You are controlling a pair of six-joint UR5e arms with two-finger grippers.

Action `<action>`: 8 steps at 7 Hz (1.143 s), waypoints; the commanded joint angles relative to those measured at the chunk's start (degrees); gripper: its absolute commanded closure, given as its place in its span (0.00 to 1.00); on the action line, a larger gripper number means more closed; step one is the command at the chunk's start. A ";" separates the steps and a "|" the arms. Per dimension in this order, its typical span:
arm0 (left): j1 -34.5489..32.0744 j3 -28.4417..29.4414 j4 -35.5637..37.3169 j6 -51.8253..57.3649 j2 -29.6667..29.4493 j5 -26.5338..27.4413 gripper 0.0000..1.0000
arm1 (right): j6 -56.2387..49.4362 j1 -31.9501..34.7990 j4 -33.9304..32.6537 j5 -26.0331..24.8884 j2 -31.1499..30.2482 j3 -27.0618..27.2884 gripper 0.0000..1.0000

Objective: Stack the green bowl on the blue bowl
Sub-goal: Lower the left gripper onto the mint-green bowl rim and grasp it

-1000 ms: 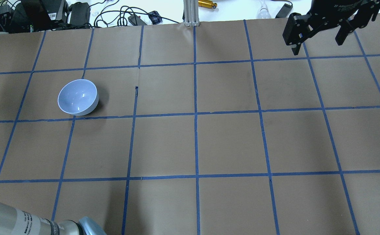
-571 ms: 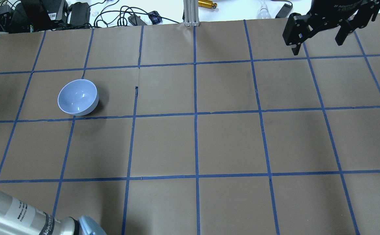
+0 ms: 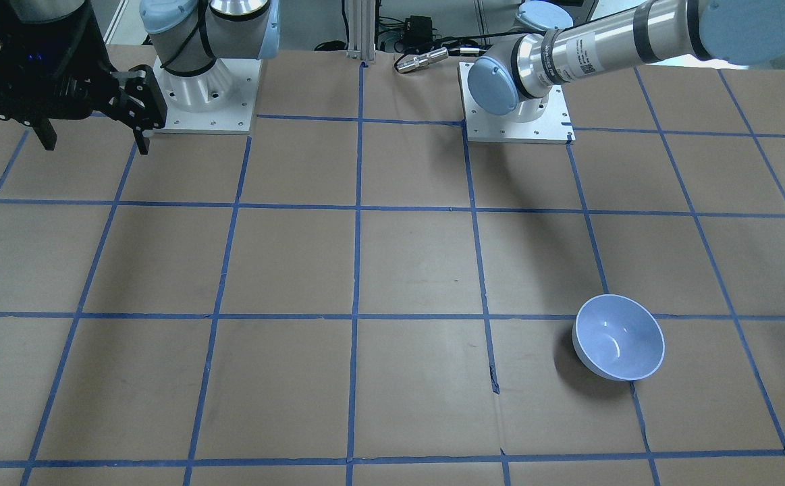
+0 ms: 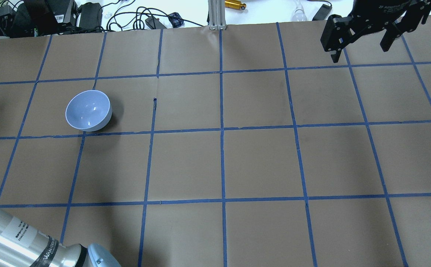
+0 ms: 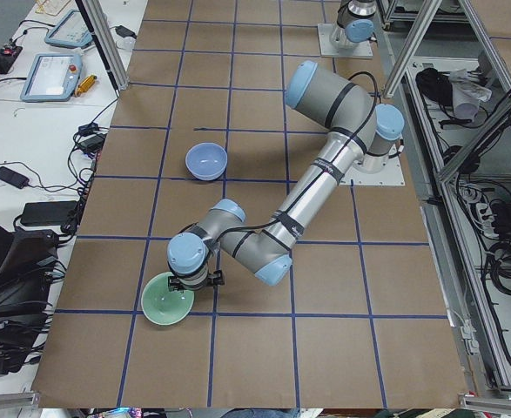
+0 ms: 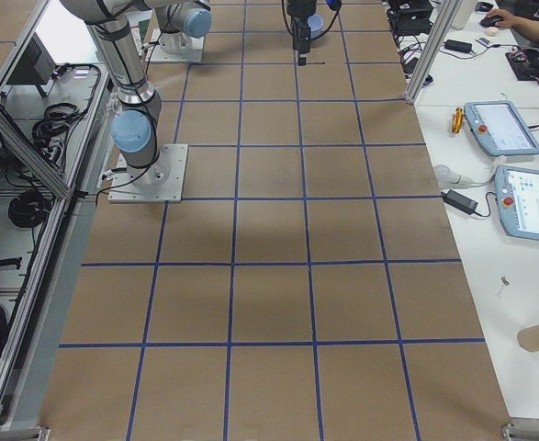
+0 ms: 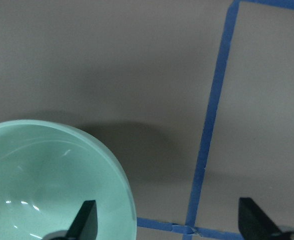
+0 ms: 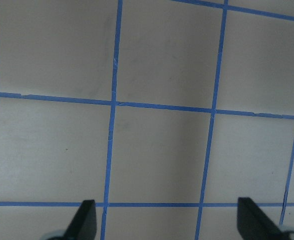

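You see the blue bowl point(image 3: 618, 346) standing upright on the brown, blue-taped table point(image 3: 419, 270), low on your right. The right gripper point(image 3: 93, 143) hangs at your upper left, jaws apart, holding nothing. The left arm point(image 3: 594, 44) runs off your right edge.

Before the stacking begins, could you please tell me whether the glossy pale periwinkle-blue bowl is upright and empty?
Upright and empty: the pale periwinkle-blue bowl stands rim-up, its glossy inside bare.
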 commanded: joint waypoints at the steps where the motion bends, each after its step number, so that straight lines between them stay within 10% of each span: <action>1: 0.67 0.38 1.65 0.53 -1.56 -0.05 0.00 | 0.00 0.00 0.00 0.00 0.00 0.00 0.00; 4: 0.58 1.08 1.66 0.27 -2.44 -0.14 0.03 | 0.00 0.00 0.00 0.00 0.00 0.00 0.00; 8: 0.58 0.99 3.32 2.37 -2.44 -0.23 0.67 | 0.00 0.00 0.00 0.00 0.00 0.00 0.00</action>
